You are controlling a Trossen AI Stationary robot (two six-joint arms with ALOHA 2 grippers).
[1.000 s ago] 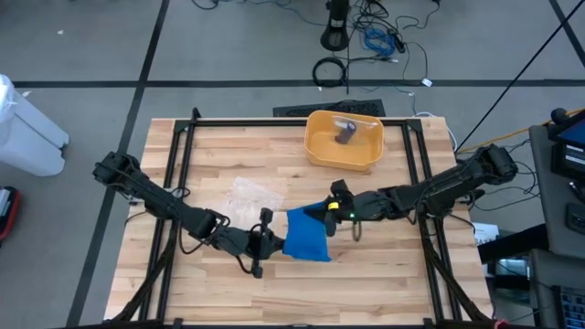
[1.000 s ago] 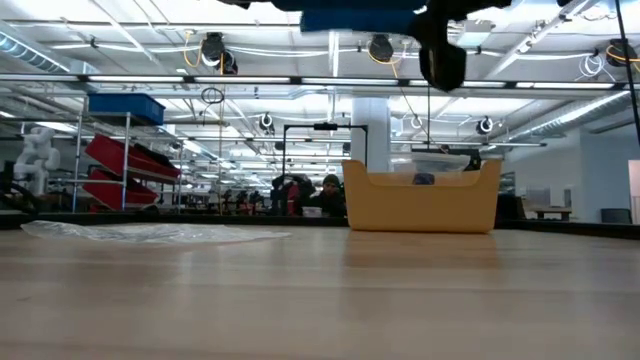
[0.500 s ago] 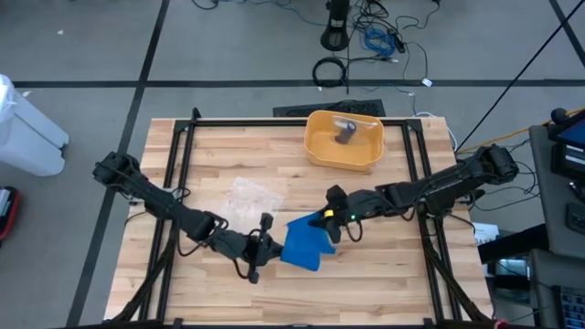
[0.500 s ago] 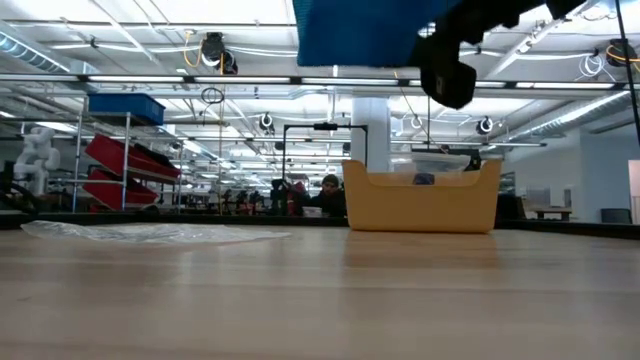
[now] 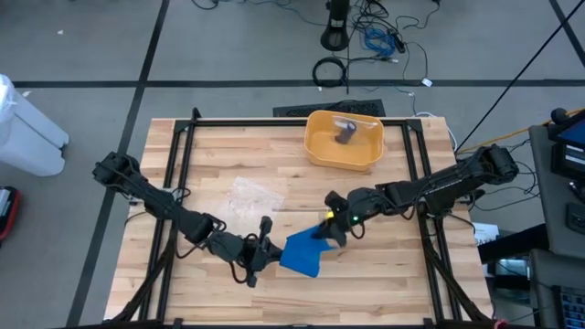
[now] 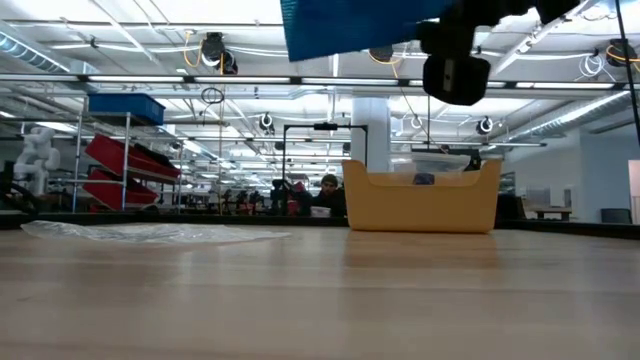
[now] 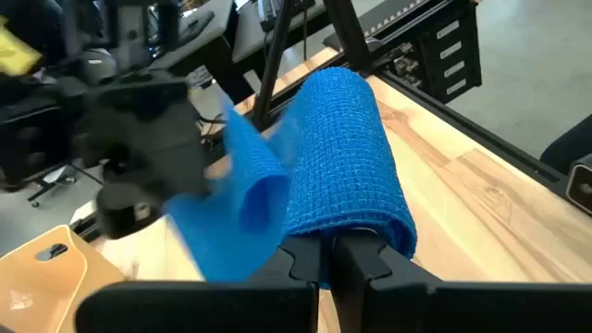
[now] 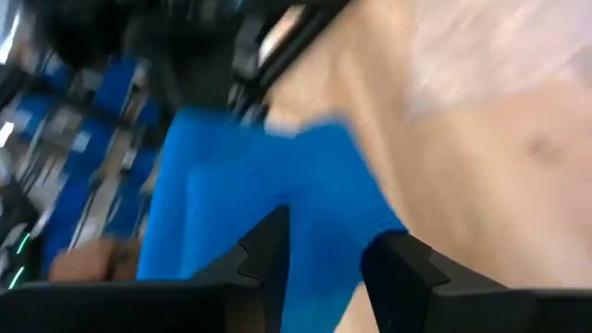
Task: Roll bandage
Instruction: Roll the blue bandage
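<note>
Blue bandage (image 5: 302, 253) hangs above the table's (image 5: 228, 164) near centre, between both arms. Left gripper (image 5: 268, 252), fingers pressed together, pinches its left edge. Right gripper (image 5: 327, 230), fingers parted, sits at its far-right corner, less near than the left.

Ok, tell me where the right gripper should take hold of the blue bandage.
Grip the loose flat end of the blue bandage, coming from the right gripper's own side. The left gripper pinches the opposite end, leaving that flap free.
</note>
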